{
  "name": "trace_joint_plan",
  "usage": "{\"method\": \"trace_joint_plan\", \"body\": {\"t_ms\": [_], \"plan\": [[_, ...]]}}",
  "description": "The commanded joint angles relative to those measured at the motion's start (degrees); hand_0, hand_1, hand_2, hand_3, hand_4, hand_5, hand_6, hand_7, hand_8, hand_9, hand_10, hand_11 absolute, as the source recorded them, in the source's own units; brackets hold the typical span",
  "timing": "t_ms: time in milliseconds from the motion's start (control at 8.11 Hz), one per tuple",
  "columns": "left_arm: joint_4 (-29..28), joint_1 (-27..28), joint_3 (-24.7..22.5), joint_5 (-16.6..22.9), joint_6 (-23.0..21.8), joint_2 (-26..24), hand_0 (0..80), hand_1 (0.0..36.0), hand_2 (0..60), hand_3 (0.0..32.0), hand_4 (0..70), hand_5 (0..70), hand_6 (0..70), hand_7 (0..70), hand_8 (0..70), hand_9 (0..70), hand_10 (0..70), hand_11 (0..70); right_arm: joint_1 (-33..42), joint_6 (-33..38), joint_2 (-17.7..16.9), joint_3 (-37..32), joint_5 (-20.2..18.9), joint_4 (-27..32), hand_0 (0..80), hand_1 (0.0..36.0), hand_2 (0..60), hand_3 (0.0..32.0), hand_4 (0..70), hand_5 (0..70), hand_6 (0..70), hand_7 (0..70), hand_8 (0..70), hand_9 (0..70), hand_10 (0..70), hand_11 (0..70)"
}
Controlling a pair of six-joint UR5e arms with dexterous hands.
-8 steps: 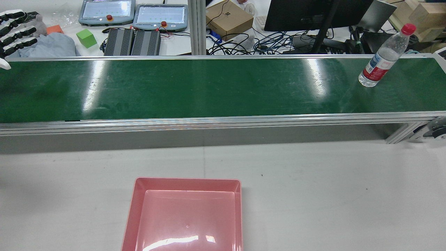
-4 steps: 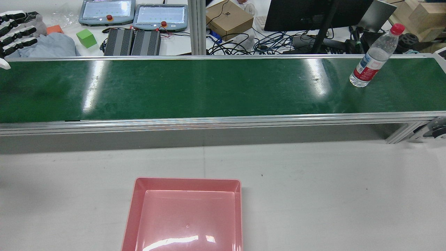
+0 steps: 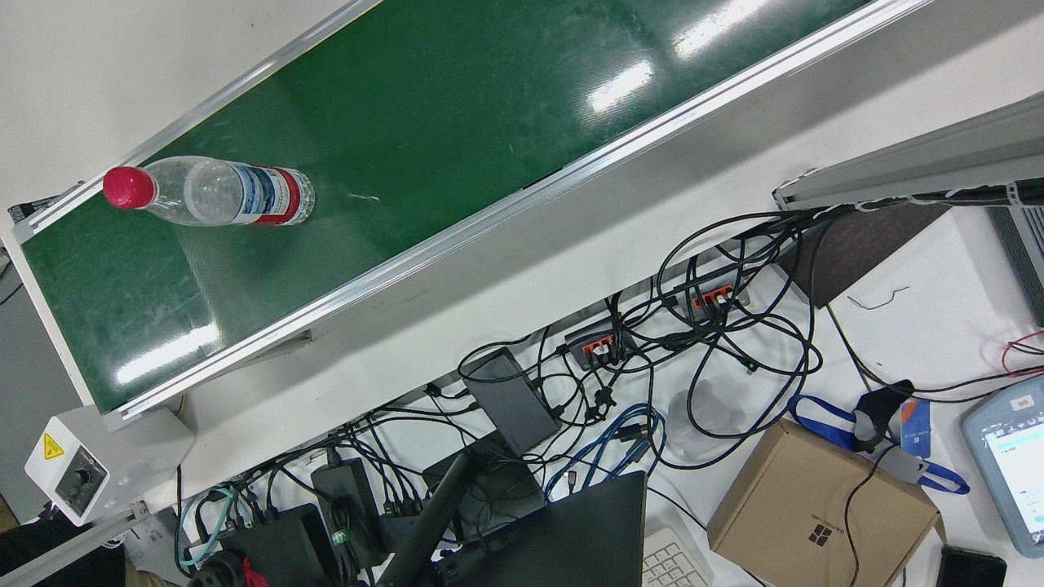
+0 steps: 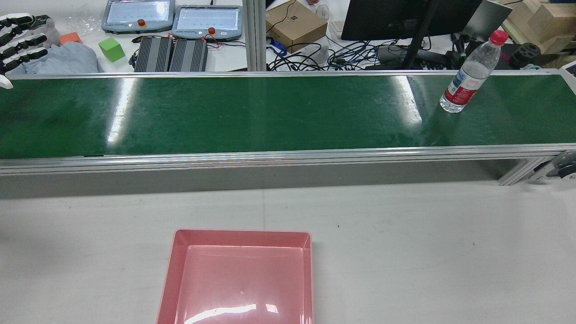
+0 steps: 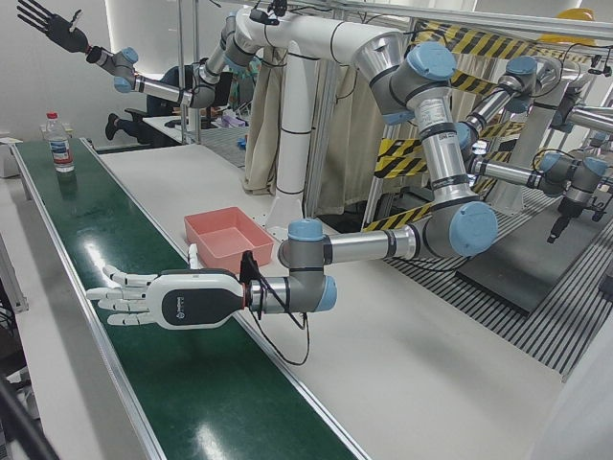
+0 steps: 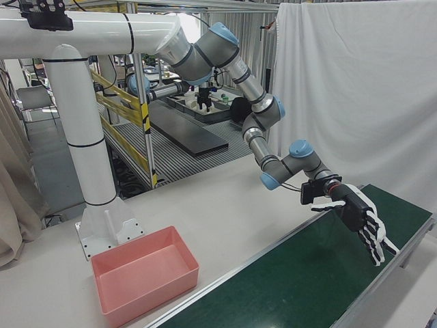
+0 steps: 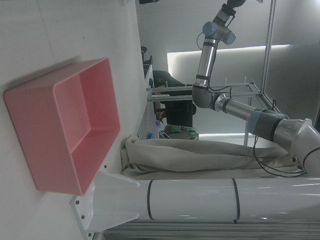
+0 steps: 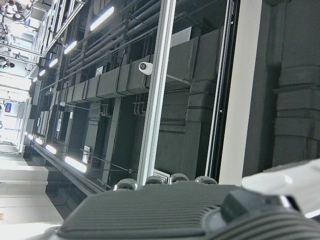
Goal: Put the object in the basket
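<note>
A clear water bottle (image 4: 468, 74) with a red cap and red label stands upright on the green conveyor belt (image 4: 270, 112), near its right end. It also shows in the front view (image 3: 212, 193) and far off in the left-front view (image 5: 59, 144). The pink basket (image 4: 238, 274) sits empty on the white table, in front of the belt. My left hand (image 4: 18, 40) hovers open, fingers spread, over the belt's left end, far from the bottle; it shows in the left-front view (image 5: 153, 297) and right-front view (image 6: 362, 222). My right hand (image 5: 48, 21) is raised high, open and empty.
Aluminium rails (image 4: 288, 155) edge the belt. Behind it lie teach pendants (image 4: 207, 20), a green cube (image 4: 111, 48), a cardboard box (image 4: 294, 22), cables and a monitor. The white arm column (image 5: 292, 115) stands behind the basket, which the left hand view (image 7: 65, 135) also shows.
The bottle has moved leftward along the belt in the rear view, still upright. The left hand has stayed in place.
</note>
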Motion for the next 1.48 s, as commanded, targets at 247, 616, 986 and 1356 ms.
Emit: {"method": "trace_joint_plan", "body": {"t_ms": [247, 616, 986, 1356], "plan": [[0.0, 0.0, 0.0, 0.0, 0.0, 0.0, 66.8, 13.8, 0.0, 8.8, 6.1, 25.8, 5.7, 1.9, 10.8, 11.8, 6.3, 11.2, 0.0, 0.0, 0.0, 0.0, 0.0, -0.1, 0.0, 0.0, 0.0, 0.0, 0.0, 0.0, 0.0, 0.0, 0.0, 0.0, 0.0, 0.0], [0.0, 0.0, -0.1, 0.0, 0.0, 0.0, 67.3, 13.7, 0.0, 9.4, 2.6, 25.5, 4.4, 1.3, 8.5, 10.2, 5.1, 9.7, 0.0, 0.0, 0.0, 0.0, 0.0, 0.0, 0.0, 0.0, 0.0, 0.0, 0.0, 0.0, 0.0, 0.0, 0.0, 0.0, 0.0, 0.0], [0.0, 0.0, -0.2, 0.0, 0.0, 0.0, 67.1, 13.7, 0.0, 9.8, 2.3, 25.3, 4.3, 1.2, 8.6, 10.4, 5.2, 9.8, 0.0, 0.0, 0.0, 0.0, 0.0, 0.0, 0.0, 0.0, 0.0, 0.0, 0.0, 0.0, 0.0, 0.0, 0.0, 0.0, 0.0, 0.0], [0.0, 0.0, -0.1, 0.0, 0.0, 0.0, 66.4, 13.4, 0.0, 9.6, 2.6, 25.4, 4.3, 0.9, 8.6, 10.5, 5.2, 9.8, 0.0, 0.0, 0.0, 0.0, 0.0, 0.0, 0.0, 0.0, 0.0, 0.0, 0.0, 0.0, 0.0, 0.0, 0.0, 0.0, 0.0, 0.0]]}}
